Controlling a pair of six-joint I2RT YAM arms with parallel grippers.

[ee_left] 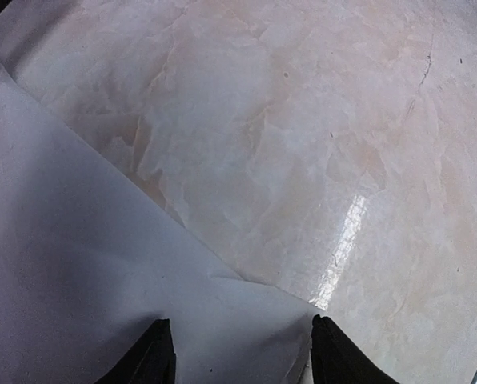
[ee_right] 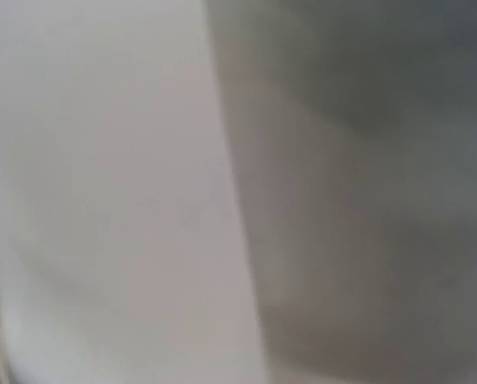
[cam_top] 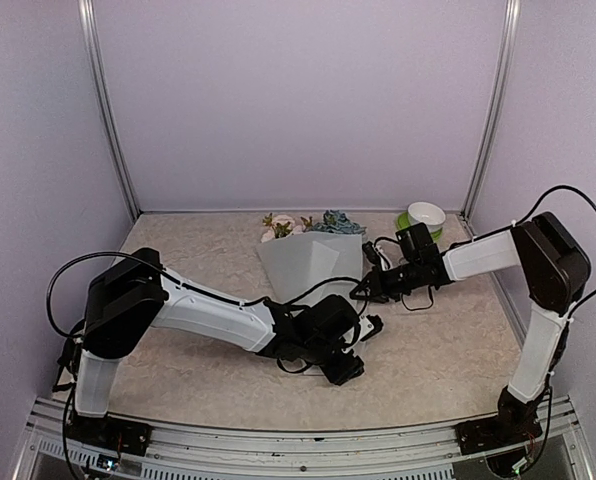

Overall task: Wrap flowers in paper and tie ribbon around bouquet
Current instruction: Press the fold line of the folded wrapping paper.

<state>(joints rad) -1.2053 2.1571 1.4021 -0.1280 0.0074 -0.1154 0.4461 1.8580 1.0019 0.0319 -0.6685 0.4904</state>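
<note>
The paper (cam_top: 308, 262) lies mid-table as a frosted white sheet, folded over. Pink roses and a blue hydrangea, the flowers (cam_top: 303, 224), poke out past its far edge. My left gripper (cam_top: 366, 323) sits low at the sheet's near right corner. It is open, and in the left wrist view (ee_left: 242, 356) the paper (ee_left: 78, 264) lies under and between its black fingertips (ee_left: 154, 358). My right gripper (cam_top: 363, 290) is at the sheet's right edge, shut on it. The paper (ee_right: 142, 200) blurs out the whole right wrist view, hiding the fingers. I cannot tell the ribbon from the black cables.
A white and green bowl (cam_top: 424, 216) stands at the back right, just behind the right arm's wrist. Black cables (cam_top: 413, 298) loop on the marbled table (cam_top: 448, 350) beneath that arm. Enclosure walls and metal posts ring the table.
</note>
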